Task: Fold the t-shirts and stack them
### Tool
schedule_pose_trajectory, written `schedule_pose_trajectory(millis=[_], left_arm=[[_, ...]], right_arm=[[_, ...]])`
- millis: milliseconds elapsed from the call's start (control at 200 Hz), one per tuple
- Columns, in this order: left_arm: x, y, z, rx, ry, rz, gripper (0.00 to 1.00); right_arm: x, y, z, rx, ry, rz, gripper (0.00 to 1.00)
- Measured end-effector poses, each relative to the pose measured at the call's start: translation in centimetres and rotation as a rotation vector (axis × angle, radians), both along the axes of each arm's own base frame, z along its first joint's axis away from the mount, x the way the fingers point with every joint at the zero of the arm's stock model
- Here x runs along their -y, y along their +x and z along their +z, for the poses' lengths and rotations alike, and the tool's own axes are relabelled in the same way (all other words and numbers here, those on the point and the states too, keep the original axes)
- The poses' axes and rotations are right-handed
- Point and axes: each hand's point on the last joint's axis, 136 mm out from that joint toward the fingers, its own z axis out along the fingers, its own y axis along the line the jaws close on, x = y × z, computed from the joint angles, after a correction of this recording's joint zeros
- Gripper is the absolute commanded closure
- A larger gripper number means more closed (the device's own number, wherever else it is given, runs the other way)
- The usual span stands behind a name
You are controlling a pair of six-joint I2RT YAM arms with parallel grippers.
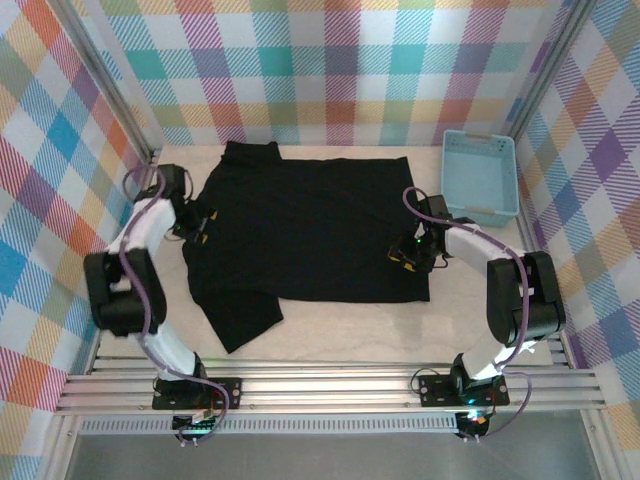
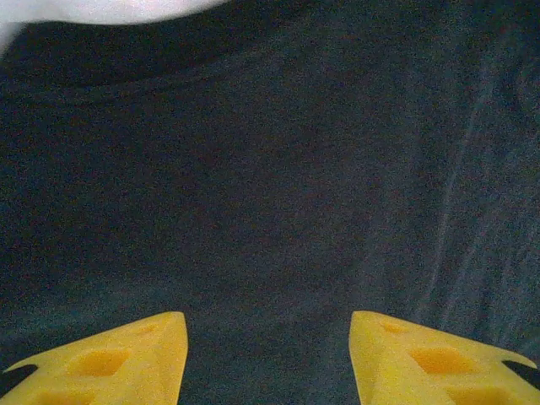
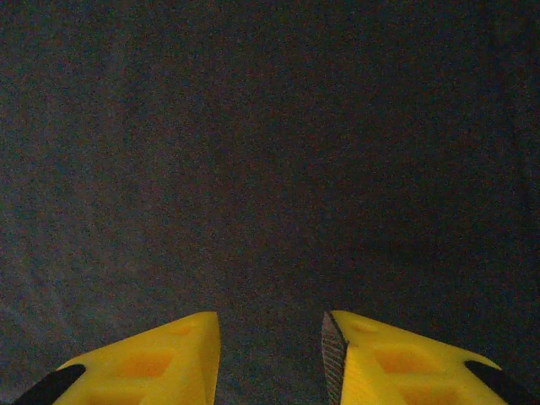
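T-shirt (image 1: 310, 225) spread flat on table (image 1: 340, 325); left gripper (image 2: 268, 329) wide apart over cloth, right gripper (image 3: 270, 325) apart but narrower, contact unclear.

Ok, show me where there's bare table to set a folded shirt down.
Best: the bare table strip between the t-shirt and the aluminium rail, widest on the right. A narrower gap lies between the shirt and the light-blue basket. The middle is crowded: cloth covers it, with the left gripper and right gripper over its side edges.
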Motion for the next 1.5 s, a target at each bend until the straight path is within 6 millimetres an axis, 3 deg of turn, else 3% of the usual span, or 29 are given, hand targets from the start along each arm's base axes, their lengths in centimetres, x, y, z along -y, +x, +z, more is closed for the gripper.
schedule_pose_trajectory(millis=[130, 280, 385, 465, 545, 640, 685, 745, 810, 865, 935, 1010, 1055, 1155, 1344, 1429, 1499], left_arm=[[1.1, 2.5, -3.5, -0.063, -0.01, -0.066, 0.47], [0.8, 1.4, -7.5, -0.177, -0.011, -0.084, 0.46], [-0.1, 1.4, -7.2, -0.154, -0.023, -0.086, 0.43], [-0.1, 0.5, -6.8, -0.132, -0.011, -0.115, 0.35], [0.1, -1.9, -4.7, -0.118, 0.047, -0.143, 0.28], [2.1, -5.2, 1.3, -0.005, 0.128, -0.2, 0.31], [3.5, -7.7, 4.2, 0.072, 0.153, -0.224, 0.34], [5.5, -11.5, 5.7, 0.133, 0.154, -0.26, 0.37], [7.0, -16.5, 4.1, 0.1, 0.124, -0.291, 0.4], [7.5, -21.2, 0.5, -0.014, 0.102, -0.297, 0.44], [7.1, -26.5, -3.7, -0.184, 0.114, -0.287, 0.46], [6.2, -30.4, -5.7, -0.291, 0.15, -0.269, 0.47], [5.8, -31.3, -6.0, -0.309, 0.163, -0.248, 0.47], [5.7, -31.2, -6.2, -0.308, 0.166, -0.196, 0.47], [6.0, -31.8, -8.4, -0.377, 0.173, -0.163, 0.49], [6.4, -31.7, -9.0, -0.381, 0.169, -0.159, 0.55], [6.7, -31.4, -9.1, -0.373, 0.164, -0.149, 0.71]], right_arm=[[-0.1, 0.1, 0.1, 0.007, 0.007, 0.005, 0.62], [-0.1, 0.0, -0.5, -0.005, 0.001, 0.015, 0.62], [-0.1, 0.0, -0.5, -0.005, -0.001, 0.018, 0.62], [0.1, -0.2, -0.2, 0.008, -0.005, 0.016, 0.62], [0.3, -1.0, 0.6, 0.028, -0.006, 0.013, 0.62], [0.7, -2.0, 2.3, 0.071, -0.001, 0.007, 0.61], [0.8, -2.5, 3.1, 0.093, 0.005, 0.004, 0.61], [0.8, -3.2, 3.9, 0.115, 0.016, -0.004, 0.61], [0.8, -4.2, 4.2, 0.119, 0.027, -0.01, 0.6], [0.7, -5.1, 4.2, 0.109, 0.04, -0.016, 0.6], [0.6, -5.9, 3.9, 0.089, 0.053, -0.024, 0.6], [0.5, -6.5, 3.5, 0.062, 0.063, -0.029, 0.6], [0.5, -6.7, 3.4, 0.052, 0.066, -0.034, 0.61], [0.4, -6.7, 3.4, 0.045, 0.074, -0.043, 0.6], [0.3, -6.7, 3.7, 0.049, 0.084, -0.046, 0.6], [0.3, -6.7, 3.7, 0.049, 0.084, -0.047, 0.61], [0.3, -6.7, 3.7, 0.049, 0.084, -0.047, 0.61]])
